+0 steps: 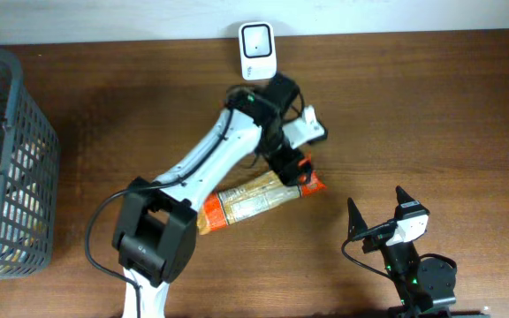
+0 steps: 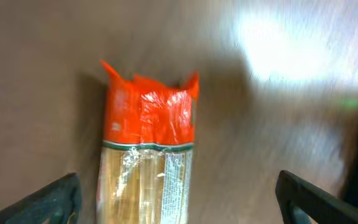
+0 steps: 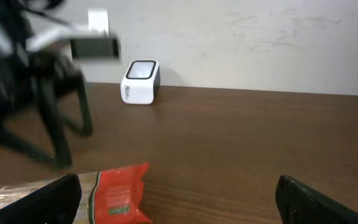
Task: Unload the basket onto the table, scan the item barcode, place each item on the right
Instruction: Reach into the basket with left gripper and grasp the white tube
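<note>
Overhead looked straight down on the whole desk (image 1: 431,115). The left wrist camera hung close above the pasta packet's (image 2: 148,149) orange end. The right wrist camera, low, faced the wall (image 3: 260,37), sharing packet and barcode scanner (image 3: 140,82) with overhead.

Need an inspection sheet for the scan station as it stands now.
Surface: brown wooden table.
Job's things: pasta packet lying flat mid-table; white scanner at the far edge, apart from it.
Clutter: wire basket at the left edge, holding items.
Hands: left hand open over the packet's orange end, not gripping; right hand open, holding nothing.
Cables: black cable looped by the left arm's base.
Surroundings: pale wall behind the table.
</note>
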You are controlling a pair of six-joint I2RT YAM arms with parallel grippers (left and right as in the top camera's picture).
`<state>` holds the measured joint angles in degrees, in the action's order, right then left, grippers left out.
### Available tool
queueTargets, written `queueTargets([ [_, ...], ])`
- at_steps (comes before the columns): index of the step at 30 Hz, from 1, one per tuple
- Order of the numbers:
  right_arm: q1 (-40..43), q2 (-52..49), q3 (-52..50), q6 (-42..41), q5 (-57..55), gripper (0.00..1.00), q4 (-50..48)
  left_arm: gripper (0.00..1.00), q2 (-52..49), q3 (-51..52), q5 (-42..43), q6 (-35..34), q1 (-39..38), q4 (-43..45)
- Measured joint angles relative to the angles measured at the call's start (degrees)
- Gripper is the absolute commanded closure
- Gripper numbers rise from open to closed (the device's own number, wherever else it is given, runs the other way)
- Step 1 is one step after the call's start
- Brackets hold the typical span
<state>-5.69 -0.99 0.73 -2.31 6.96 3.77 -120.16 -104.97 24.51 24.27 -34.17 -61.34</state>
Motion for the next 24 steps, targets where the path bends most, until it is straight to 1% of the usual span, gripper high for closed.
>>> queueTargets([
  [2, 0.0, 0.0, 0.0, 0.0, 0.0, 0.01, 0.0, 0.01, 1.0, -9.6, -0.4, -2.4, 4.3, -2.8],
  [3, 0.0, 0.0, 0.0, 0.0, 0.0, 0.01, 0.0, 0.01, 2.6, -15.6, -2.7, -4.2, 7.8, -3.1],
  [4, 0.0, 0.0, 0.0, 0.0, 0.0, 0.01, 0.0, 0.01, 4.9, -19.3, -5.3, -5.4, 10.8, -3.1],
  [5, 0.0, 0.0, 0.0, 0.0, 0.0, 0.01, 0.0, 0.01, 9.4, -23.5, -9.8, -6.6, 15.3, -3.5],
  [6, 0.0, 0.0, 0.0, 0.0, 0.0, 0.01, 0.0, 0.01, 12.5, -25.3, -13.2, -8.1, 18.1, -3.6],
  [7, 0.0, 0.0, 0.0, 0.0, 0.0, 0.01, 0.0, 0.01, 17.1, -26.7, -18.4, -11.2, 22.7, -3.7],
  [9, 0.0, 0.0, 0.0, 0.0, 0.0, 0.01, 0.0, 0.01, 22.7, -27.4, -25.8, -16.7, 31.6, -5.1],
  [10, 0.0, 0.0, 0.0, 0.0, 0.0, 0.01, 0.0, 0.01, 24.1, -27.5, -29.4, -20.3, 38.1, -6.9],
  [12, 0.0, 0.0, 0.0, 0.0, 0.0, 0.01, 0.0, 0.01, 24.3, -26.8, -34.6, -25.2, 48.0, -9.5],
  [13, 0.0, 0.0, 0.0, 0.0, 0.0, 0.01, 0.0, 0.01, 24.2, -24.7, -36.7, -28.4, 52.5, -10.0],
  [15, 0.0, 0.0, 0.0, 0.0, 0.0, 0.01, 0.0, 0.01, 24.6, -16.4, -38.3, -30.4, 58.8, -5.6],
  [16, 0.0, 0.0, 0.0, 0.0, 0.0, 0.01, 0.0, 0.01, 24.3, -13.0, -38.5, -30.6, 61.2, -3.0],
  [17, 0.0, 0.0, 0.0, 0.0, 0.0, 0.01, 0.0, 0.01, 24.1, -7.4, -38.5, -30.3, 64.2, 0.9],
  [19, 0.0, 0.0, 0.0, 0.0, 0.0, 0.01, 0.0, 0.01, 23.7, 0.7, -37.4, -27.6, 67.6, 7.1],
  [21, 0.0, 0.0, 0.0, 0.0, 0.0, 0.01, 0.0, 0.01, 23.8, 5.9, -33.1, -22.6, 71.1, 15.5],
  [22, 0.0, 0.0, 0.0, 0.0, 0.0, 0.01, 0.0, 0.01, 23.8, 7.5, -31.3, -20.0, 72.9, 17.2],
  [23, 0.0, 0.0, 0.0, 0.0, 0.0, 0.01, 0.0, 0.01, 23.6, 8.6, -29.8, -15.5, 74.3, 19.2],
  [24, 0.0, 0.0, 0.0, 0.0, 0.0, 0.01, 0.0, 0.01, 23.3, 8.8, -29.2, -13.1, 74.6, 19.6],
])
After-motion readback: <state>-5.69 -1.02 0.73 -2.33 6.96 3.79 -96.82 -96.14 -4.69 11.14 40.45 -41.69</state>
